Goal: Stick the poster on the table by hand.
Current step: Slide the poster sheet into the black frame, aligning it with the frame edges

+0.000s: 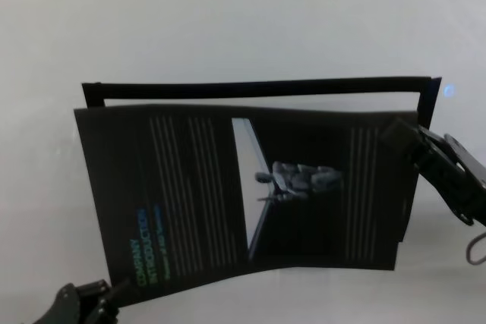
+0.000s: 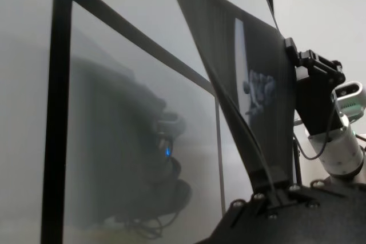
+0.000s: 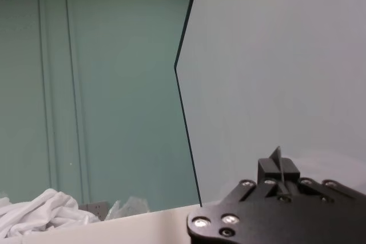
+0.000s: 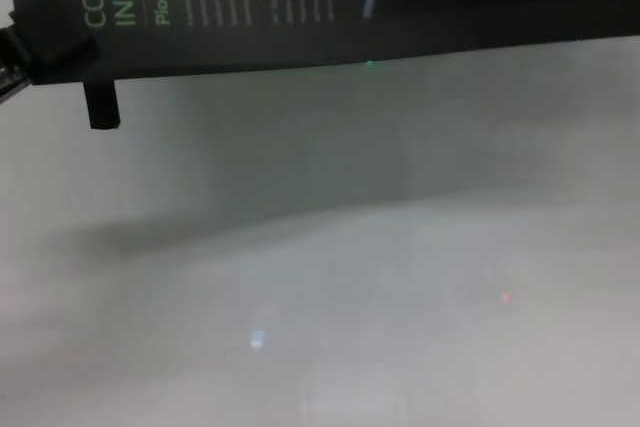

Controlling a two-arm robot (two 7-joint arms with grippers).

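The left gripper [image 1: 114, 294] sits at seven o'clock in the head view, its jaws closed flat on the poster's [image 1: 243, 187] near-left corner; the left wrist view shows the sheet's edge pinched thin between the fingers [image 2: 274, 192]. The right gripper [image 1: 402, 136] reaches in from three o'clock and clamps the poster's right edge, jaws likewise shut tight, with the sheet edge seen wedged in its fingertips [image 3: 278, 167].

The poster hangs between them above the table [image 1: 228, 20], slightly bowed, its green heading toward seven o'clock. Its far edge runs just beside a thin black frame [image 1: 258, 87] toward twelve o'clock; the near edge floats free over bare table in the chest view.

Table surface spreads wide toward twelve, nine and six o'clock. A crumpled white cloth [image 3: 40, 212] shows in the right wrist view.
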